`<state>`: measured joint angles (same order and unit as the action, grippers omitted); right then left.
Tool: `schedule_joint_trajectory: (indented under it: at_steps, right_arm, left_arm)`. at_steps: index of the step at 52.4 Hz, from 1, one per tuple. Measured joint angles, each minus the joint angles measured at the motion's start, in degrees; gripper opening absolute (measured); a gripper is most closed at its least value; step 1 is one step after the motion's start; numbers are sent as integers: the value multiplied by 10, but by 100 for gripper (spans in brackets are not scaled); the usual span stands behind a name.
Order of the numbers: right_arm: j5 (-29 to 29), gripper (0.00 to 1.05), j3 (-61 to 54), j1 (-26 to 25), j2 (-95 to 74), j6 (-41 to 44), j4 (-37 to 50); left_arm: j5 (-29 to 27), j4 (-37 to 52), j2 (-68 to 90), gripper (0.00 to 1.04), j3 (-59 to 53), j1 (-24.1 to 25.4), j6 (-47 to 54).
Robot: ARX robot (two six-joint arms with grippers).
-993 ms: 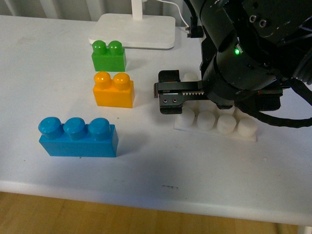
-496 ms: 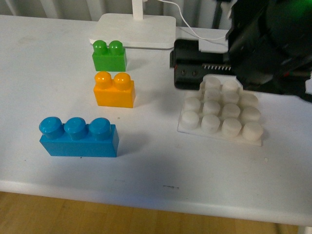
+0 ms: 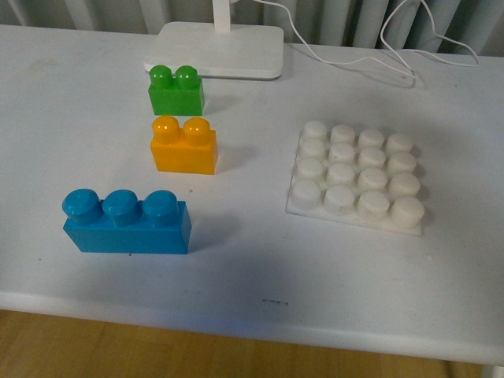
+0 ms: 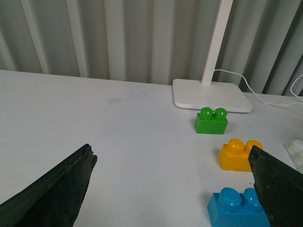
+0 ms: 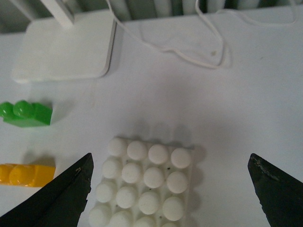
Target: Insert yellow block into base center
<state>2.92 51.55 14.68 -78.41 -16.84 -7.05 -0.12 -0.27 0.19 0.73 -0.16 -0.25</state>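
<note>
The yellow block (image 3: 184, 146) stands upright on the white table, left of the base (image 3: 356, 175), a white plate with a grid of round studs and nothing on it. Neither arm shows in the front view. My left gripper (image 4: 173, 189) is open above bare table, with the yellow block (image 4: 238, 154) off to one side beyond its finger. My right gripper (image 5: 170, 194) hangs open high over the base (image 5: 144, 182), whose studs lie between its spread fingers. The yellow block (image 5: 26, 174) lies at that picture's edge.
A green two-stud brick (image 3: 176, 90) sits behind the yellow block, and a blue three-stud brick (image 3: 126, 222) lies nearer the table's front edge. A white lamp foot (image 3: 216, 49) with its cable (image 3: 370, 59) stands at the back.
The right arm, which covered the base a second ago, has drawn back and up, out of the front view. The base now shows whole. The bricks have not moved.
</note>
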Motion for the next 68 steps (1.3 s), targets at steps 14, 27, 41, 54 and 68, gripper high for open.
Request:
schedule_joint_trajectory:
  at_steps: [14,27,41,54,68]
  right_arm:
    - [-95,95,-113,-86,167,19,76]
    - [-184,95,-215,-184,335,29,108]
    - [-247,95,-282,-277,466,24,108]
    - [-104,57,-363,-227,518,144,184]
    - [-32,2,-433,-149,581,165,188]
  left_arm:
    - [0,0,0,98,0,0,0]
    - [0,0,0,98,0,0,0]
    - [0,0,0,98,0,0,0]
    - [0,0,0,98,0,0,0]
    - [0,0,0,98,0,0,0]
